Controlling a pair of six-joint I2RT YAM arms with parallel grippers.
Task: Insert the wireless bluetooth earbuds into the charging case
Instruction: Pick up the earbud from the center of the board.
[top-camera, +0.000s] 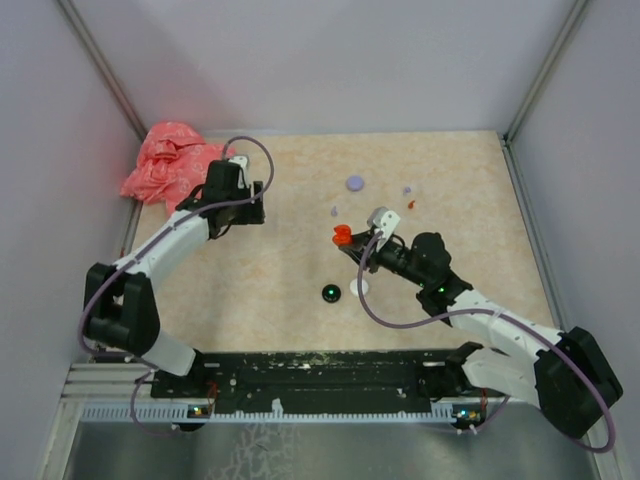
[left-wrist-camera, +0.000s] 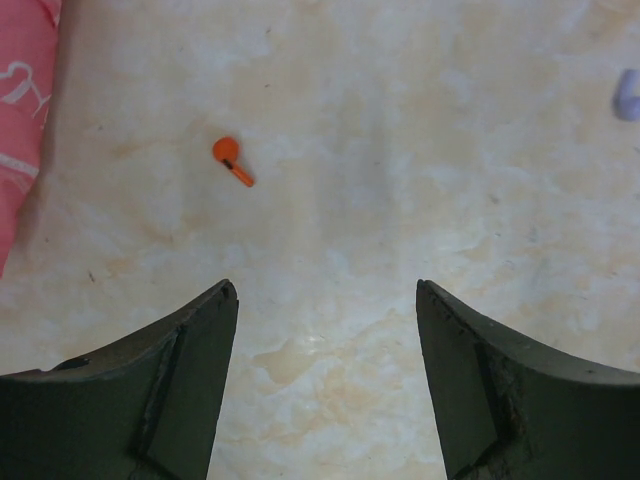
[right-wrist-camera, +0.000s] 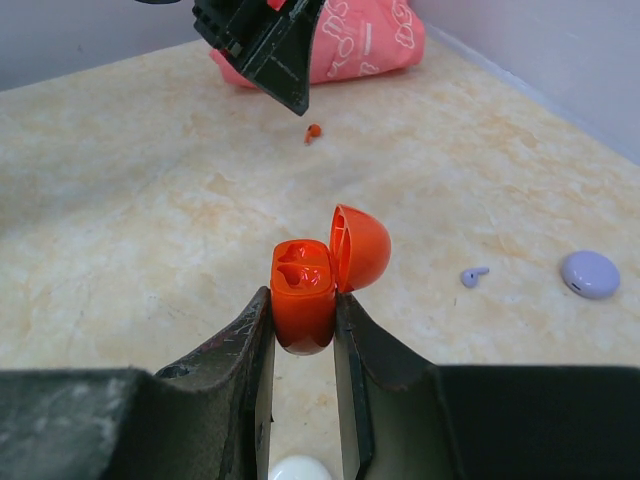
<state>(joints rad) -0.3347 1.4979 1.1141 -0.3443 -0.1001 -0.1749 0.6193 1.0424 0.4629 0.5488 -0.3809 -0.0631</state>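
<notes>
Position of the small orange-red stemmed plastic earbud (left-wrist-camera: 232, 160) relative to the left hand (left-wrist-camera: 324, 288) is what the coming move turns on. The earbud lies flat on the beige marbled worktop (left-wrist-camera: 400, 150), apart from everything. In the left wrist view it is ahead of the hand and off to the left, roughly in line with the left finger (left-wrist-camera: 190, 380) and not with the gap between the fingers. Its round head points up and left, and its stem runs down and right, so the long axis is slanted across the hand's opening. The left hand is open wide and holds nothing.

The right hand (right-wrist-camera: 304, 305) is closed on the orange-red charging case (right-wrist-camera: 302, 275) and holds it upright above the worktop, with the domed lid tipped open. Both sockets are empty.

The left hand is clearly the nearer one. It probably has to shift left and turn a little before it closes.
</notes>
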